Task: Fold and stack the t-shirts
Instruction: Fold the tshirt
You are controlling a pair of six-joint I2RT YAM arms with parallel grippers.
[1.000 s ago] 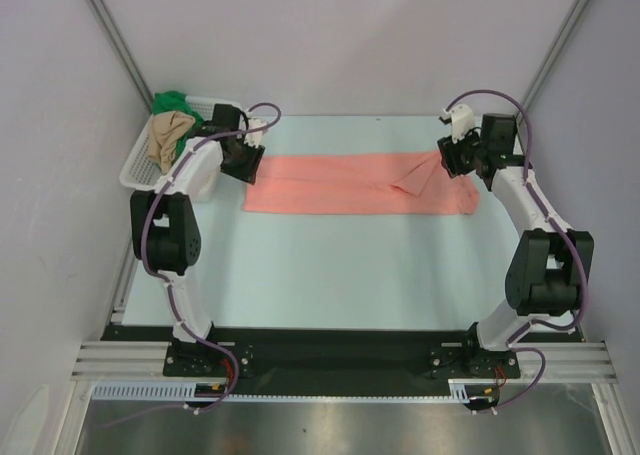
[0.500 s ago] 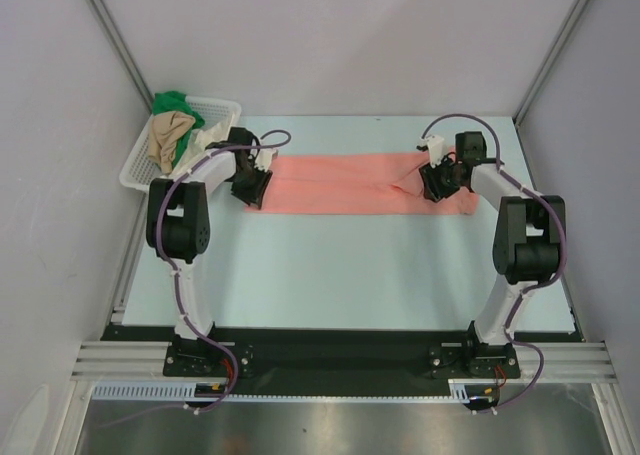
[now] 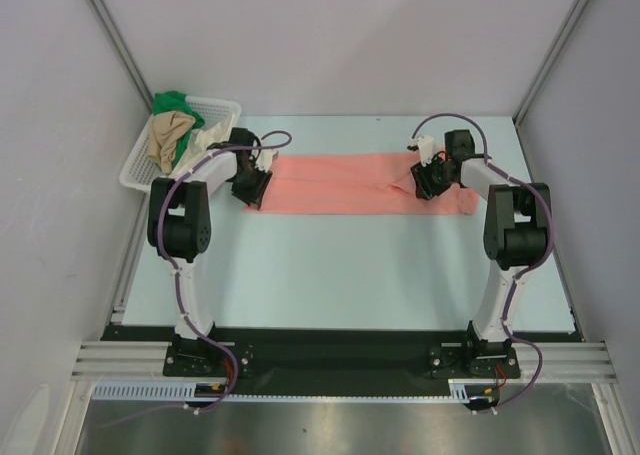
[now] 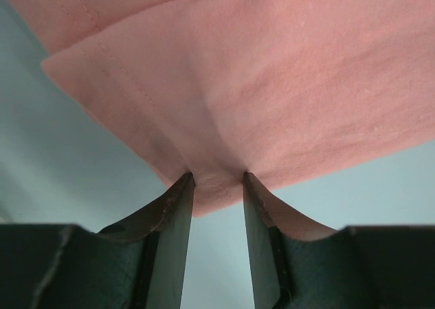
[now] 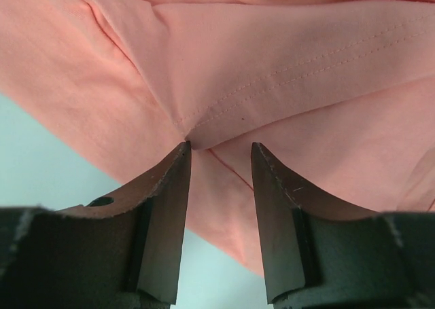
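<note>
Spanning arm to arm, the salmon-pink t-shirt (image 3: 340, 185) had one end between the left gripper's closing fingers; the right gripper (image 5: 221, 146), half-closed, straddled a folded-over corner, hold uncertain.

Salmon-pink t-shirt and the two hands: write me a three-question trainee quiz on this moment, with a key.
1. True or false: the salmon-pink t-shirt lies in the white basket.
2. The left hand is at the shirt's: A) left end B) middle C) right end.
3. Where on the shirt is the right hand?

Key
1. False: it lies spread out on the table.
2. A.
3. Right of its middle, at a folded-over corner, with cloth between the fingers.
</note>
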